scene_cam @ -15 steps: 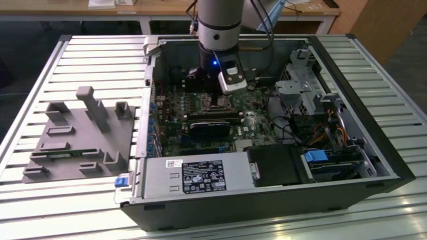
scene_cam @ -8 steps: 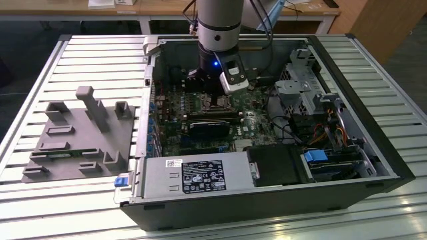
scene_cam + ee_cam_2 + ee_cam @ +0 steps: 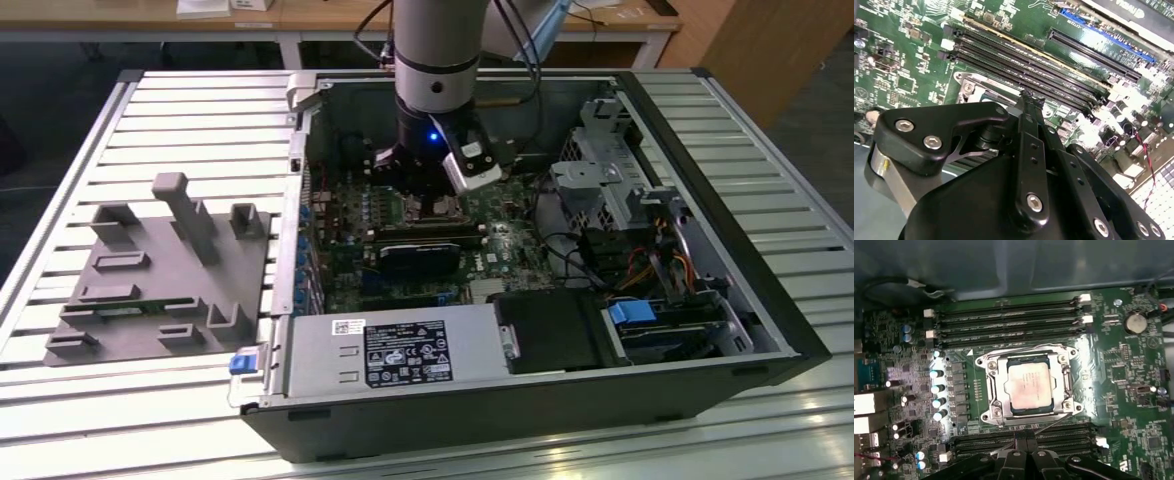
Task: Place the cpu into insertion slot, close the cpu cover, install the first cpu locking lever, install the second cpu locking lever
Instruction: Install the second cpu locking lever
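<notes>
In the first wrist view the cpu, a pale silver square, lies flat in the insertion slot. The cpu cover, a silver frame with a window, lies down around it. A thin wire lever runs along the socket edge closest to my gripper. The fingers are pressed together with nothing visible between them, just off that edge. In the second wrist view the gripper points at the middle of an edge of the socket's metal frame. In the exterior view the gripper hangs right over the socket inside the open computer case.
Memory slots flank the socket on two sides. A black card lies just in front of it in the exterior view. The grey power supply, drive cage and cables fill the case. A grey fixture stands on the slatted table.
</notes>
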Robot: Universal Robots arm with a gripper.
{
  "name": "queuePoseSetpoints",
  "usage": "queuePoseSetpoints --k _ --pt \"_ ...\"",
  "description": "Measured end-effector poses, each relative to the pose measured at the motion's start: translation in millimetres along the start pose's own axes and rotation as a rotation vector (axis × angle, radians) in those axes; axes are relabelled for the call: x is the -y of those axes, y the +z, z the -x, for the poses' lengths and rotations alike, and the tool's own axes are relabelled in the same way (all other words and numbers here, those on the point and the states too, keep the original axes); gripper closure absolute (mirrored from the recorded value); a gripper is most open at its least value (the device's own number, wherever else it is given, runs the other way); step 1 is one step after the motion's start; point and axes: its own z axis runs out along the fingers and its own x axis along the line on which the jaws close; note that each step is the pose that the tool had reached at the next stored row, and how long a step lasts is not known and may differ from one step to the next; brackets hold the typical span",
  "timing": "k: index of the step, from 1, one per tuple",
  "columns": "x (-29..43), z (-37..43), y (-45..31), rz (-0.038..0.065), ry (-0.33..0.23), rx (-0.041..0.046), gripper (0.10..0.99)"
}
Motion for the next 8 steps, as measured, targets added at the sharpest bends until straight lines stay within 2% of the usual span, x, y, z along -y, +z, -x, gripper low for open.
queuePoseSetpoints --k 3,8 --pt "2.3 -2.3 3.2 0.007 -0.007 -0.0005 0.98" --pt "8.1 -4.4 6.2 0.04 -0.009 -0.0036 0.98"
